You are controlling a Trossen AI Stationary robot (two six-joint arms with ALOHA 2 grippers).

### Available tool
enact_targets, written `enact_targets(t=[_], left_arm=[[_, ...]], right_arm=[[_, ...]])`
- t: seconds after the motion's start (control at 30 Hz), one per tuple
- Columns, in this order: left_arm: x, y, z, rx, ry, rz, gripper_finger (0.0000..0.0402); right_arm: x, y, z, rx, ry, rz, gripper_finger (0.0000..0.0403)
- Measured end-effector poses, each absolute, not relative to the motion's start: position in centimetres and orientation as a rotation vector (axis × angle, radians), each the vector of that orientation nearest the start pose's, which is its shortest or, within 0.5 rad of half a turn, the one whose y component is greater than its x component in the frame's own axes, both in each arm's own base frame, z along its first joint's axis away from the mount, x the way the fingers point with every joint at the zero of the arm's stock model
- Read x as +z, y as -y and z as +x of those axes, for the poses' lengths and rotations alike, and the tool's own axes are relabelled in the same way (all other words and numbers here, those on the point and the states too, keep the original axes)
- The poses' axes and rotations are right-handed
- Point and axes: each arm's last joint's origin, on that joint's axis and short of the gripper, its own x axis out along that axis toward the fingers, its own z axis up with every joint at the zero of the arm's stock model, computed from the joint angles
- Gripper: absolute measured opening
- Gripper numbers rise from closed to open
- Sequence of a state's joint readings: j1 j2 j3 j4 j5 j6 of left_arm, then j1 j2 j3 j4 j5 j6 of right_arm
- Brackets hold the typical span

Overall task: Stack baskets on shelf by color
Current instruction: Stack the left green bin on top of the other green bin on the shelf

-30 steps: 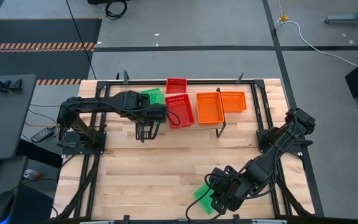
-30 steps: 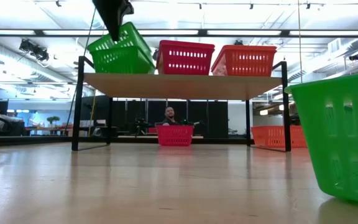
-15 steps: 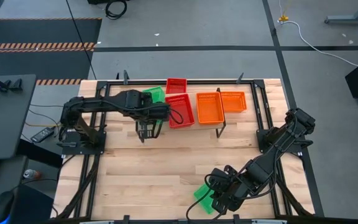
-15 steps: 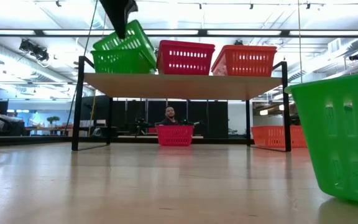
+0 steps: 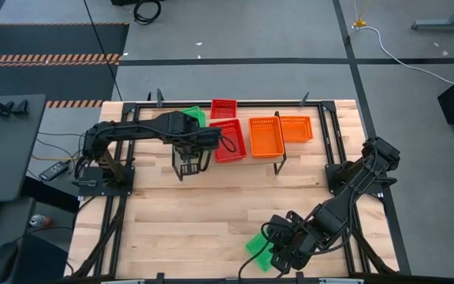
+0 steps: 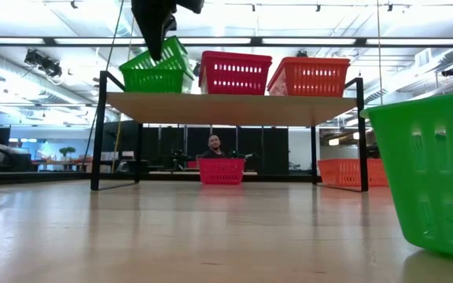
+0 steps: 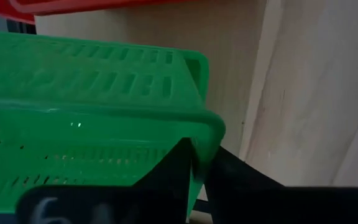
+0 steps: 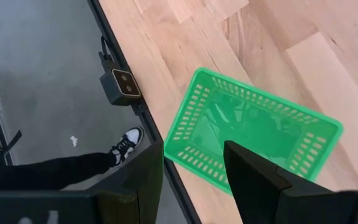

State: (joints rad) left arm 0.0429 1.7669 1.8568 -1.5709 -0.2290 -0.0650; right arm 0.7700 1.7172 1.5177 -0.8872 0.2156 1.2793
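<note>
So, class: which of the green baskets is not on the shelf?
The green basket at the table's near edge, below the right gripper. The other two green baskets are on the shelf, at the left gripper.

High view: overhead, straight down, whole slatted wooden table (image 5: 211, 213). Low view: tabletop level, facing the low light-wood shelf (image 6: 230, 108), also seen overhead. Wrist views: close on green mesh-walled plastic baskets (image 7: 86, 124).
</note>
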Motion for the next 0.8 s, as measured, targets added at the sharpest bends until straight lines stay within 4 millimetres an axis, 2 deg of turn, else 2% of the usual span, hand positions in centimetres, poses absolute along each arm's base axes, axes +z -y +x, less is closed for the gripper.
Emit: enact_targets(t=[0.2, 0.53, 0.8], left_arm=[[35.0, -1.4, 31.8, 0.281, -1.461, 0.084, 0.0013], [38.4, -0.7, 31.9, 0.275, -1.318, 0.081, 0.0012], [38.6, -0.6, 31.9, 0.260, -1.313, 0.127, 0.0012]], right_arm=[[29.0, -24.2, 25.9, -0.183, -1.083, 0.630, 0.0174], [28.9, -24.2, 25.9, -0.186, -1.084, 0.621, 0.0174], [28.9, -24.2, 25.9, -0.186, -1.084, 0.622, 0.0174]])
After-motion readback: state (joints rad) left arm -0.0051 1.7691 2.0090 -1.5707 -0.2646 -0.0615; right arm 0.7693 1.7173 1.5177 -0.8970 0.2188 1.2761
